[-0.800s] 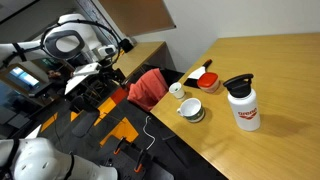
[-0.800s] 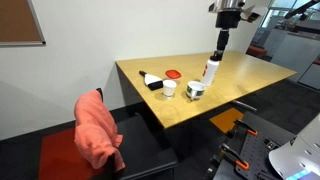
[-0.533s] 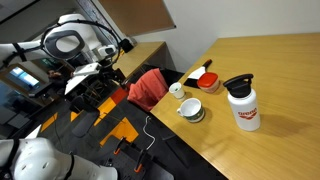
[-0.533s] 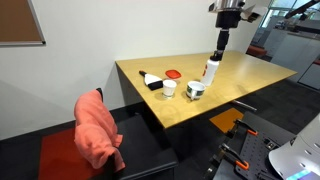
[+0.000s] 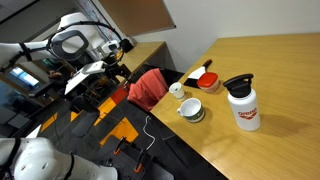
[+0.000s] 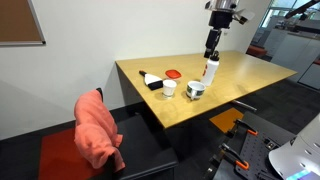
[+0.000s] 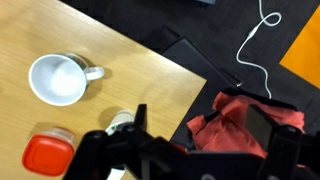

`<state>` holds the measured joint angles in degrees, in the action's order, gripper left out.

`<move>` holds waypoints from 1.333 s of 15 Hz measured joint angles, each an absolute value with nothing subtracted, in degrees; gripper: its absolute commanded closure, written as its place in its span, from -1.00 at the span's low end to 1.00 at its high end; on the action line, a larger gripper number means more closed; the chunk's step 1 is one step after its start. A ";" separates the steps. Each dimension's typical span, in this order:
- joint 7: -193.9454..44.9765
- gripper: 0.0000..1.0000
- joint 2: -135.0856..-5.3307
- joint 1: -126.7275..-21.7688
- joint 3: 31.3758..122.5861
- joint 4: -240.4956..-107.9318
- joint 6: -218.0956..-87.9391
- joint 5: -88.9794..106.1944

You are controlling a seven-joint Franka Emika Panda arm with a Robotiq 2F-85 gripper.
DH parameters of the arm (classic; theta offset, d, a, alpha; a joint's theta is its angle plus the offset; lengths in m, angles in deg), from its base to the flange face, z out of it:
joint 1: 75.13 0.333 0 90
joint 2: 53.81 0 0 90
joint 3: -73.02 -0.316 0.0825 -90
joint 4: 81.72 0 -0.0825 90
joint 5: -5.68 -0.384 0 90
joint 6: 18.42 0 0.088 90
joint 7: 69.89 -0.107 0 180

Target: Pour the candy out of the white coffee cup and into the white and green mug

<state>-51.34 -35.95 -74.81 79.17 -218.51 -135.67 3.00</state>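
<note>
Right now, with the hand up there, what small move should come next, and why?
Probably bring the hand down and across toward the white coffee cup. It hangs high over the table, near its edge, holding nothing, while the cup stands upright beside the white and green mug.

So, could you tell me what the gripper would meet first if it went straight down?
Probably the table near its edge, beside the cup. The gripper only seems to be above the bottle, and depth is unclear.
</note>
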 measured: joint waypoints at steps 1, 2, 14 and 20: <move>-51.35 -1.00 -37.66 -75.17 79.18 -218.11 -139.89 3.00; -51.35 -1.00 -39.59 -75.56 79.20 -217.56 -143.62 3.00; -62.20 -1.00 -67.98 -80.81 79.40 -203.92 -162.20 9.45; -66.70 -1.00 -78.71 -81.76 80.52 -198.08 -163.21 9.40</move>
<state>-66.70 -78.71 -81.76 80.52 -198.08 -163.21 9.40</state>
